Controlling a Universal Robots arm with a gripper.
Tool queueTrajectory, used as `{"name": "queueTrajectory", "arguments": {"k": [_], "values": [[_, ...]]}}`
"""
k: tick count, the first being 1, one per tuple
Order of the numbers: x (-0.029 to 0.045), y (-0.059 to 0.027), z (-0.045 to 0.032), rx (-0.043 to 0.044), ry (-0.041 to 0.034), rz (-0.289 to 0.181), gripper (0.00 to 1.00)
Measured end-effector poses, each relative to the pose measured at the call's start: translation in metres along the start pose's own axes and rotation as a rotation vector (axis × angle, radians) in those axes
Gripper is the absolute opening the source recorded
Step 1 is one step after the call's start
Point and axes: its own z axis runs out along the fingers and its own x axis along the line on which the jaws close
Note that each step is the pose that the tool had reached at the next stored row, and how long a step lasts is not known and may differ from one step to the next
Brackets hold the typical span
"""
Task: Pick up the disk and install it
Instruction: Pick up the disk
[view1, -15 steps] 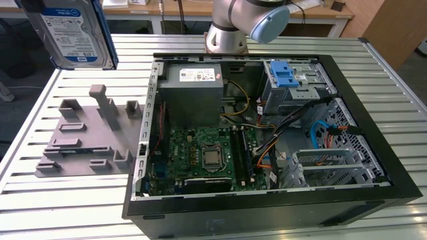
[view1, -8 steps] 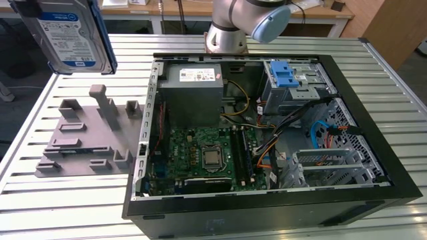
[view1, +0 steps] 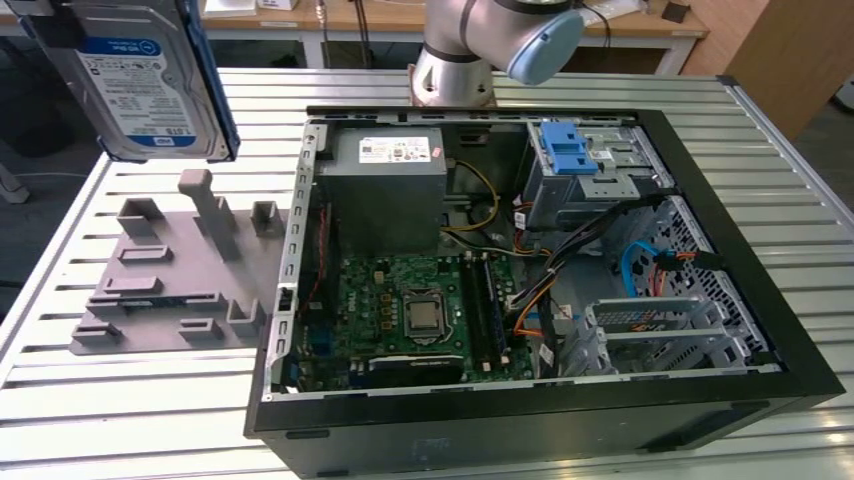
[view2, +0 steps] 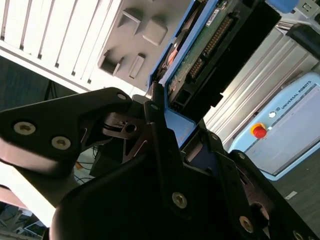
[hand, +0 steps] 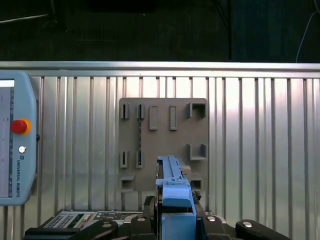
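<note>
The disk (view1: 140, 80), a silver drive with a blue-and-white label in a blue carrier, hangs upright in the air at the exterior view's upper left, above the grey printed holder (view1: 174, 270). In the second wrist view my gripper (view2: 172, 125) is shut on the blue carrier, and the drive's green board and connector edge (view2: 210, 45) stick out beyond the black fingers (view2: 155, 115). The first wrist view shows the disk (hand: 172, 182) edge-on, held over the holder (hand: 162, 125).
An open computer case (view1: 747, 400) lies to the exterior view's right of the holder. Inside it are a grey metal box with a sticker (view1: 387, 190), a motherboard (view1: 414, 310) and a grey cage with a blue latch (view1: 581, 160). A teach pendant (hand: 15, 140) lies on the slatted table (hand: 260, 140).
</note>
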Motion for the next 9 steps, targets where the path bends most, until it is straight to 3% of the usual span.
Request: {"name": "queueTrajectory", "arguments": {"k": [9], "values": [[0.0041, -0.0224, -0.0006, -0.0061, 0.0000, 0.000, 0.36]]}}
